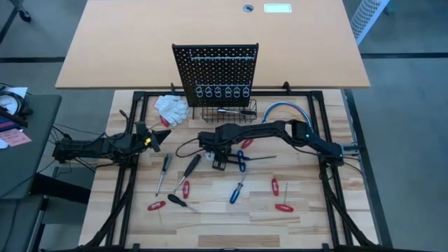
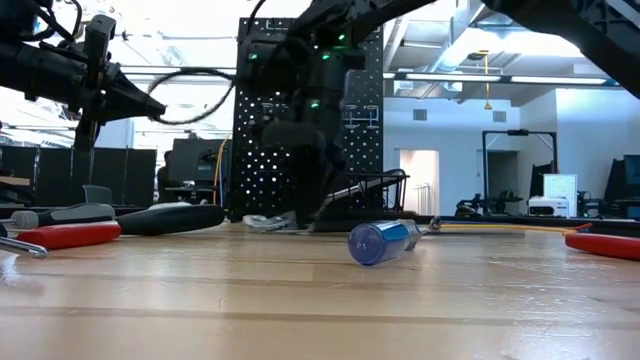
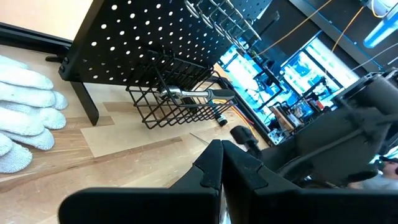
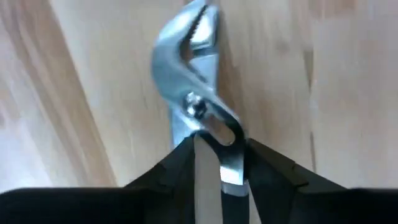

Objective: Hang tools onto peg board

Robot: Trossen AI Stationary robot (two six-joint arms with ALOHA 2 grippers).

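Observation:
The black peg board (image 1: 215, 66) stands upright at the table's far side, with silver rings (image 1: 222, 92) and a wire basket (image 1: 229, 110) holding a silver tool (image 3: 186, 95). My right gripper (image 1: 220, 163) is low over the table's middle, partly open around the black-handled pliers (image 1: 240, 159), whose silver head (image 4: 186, 50) shows in the right wrist view. My left gripper (image 1: 159, 137) hovers at the left, shut and empty (image 3: 221, 163). Several screwdrivers lie flat on the table, among them a blue one (image 1: 238, 190) and a black one (image 1: 190, 168). My right gripper holds its two fingers (image 4: 180, 158) apart around the pliers at the silver slotted part just behind the pivot (image 4: 217, 134). The fingers come from above, pointing down. The head sticks out beyond the fingertips, close over the wood; whether it rests on the table I cannot tell.
White gloves (image 1: 171, 107) lie left of the basket and a curved blue cable (image 1: 287, 107) lies to its right. Red-handled screwdrivers (image 1: 275, 185) (image 1: 156, 206) lie toward the near edge. In the low view a blue screwdriver (image 2: 385, 240) lies in front of my right gripper.

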